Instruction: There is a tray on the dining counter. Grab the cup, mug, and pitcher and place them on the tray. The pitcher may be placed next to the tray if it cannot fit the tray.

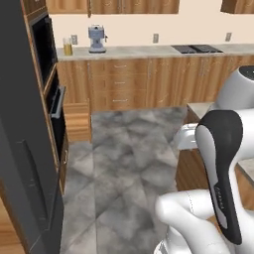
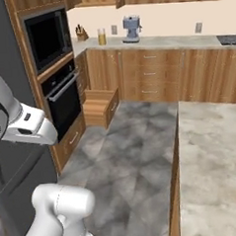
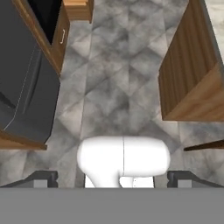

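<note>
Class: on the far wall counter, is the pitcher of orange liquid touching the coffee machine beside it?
Apart. The left base view shows bare wall and counter between the pitcher and the coffee machine.

Pitcher (image 2: 101,37) and coffee machine (image 2: 131,29) on wall counter (image 2: 184,40).

base views: forward, sharing wall counter (image 1: 149,51) (far) | hand view: down, floor (image 3: 113,96)

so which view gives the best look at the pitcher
The right base view: the pitcher stands on the wall counter between a knife block and the coffee machine, orange liquid plain. The left base view has it too, near the oven column's edge.
</note>
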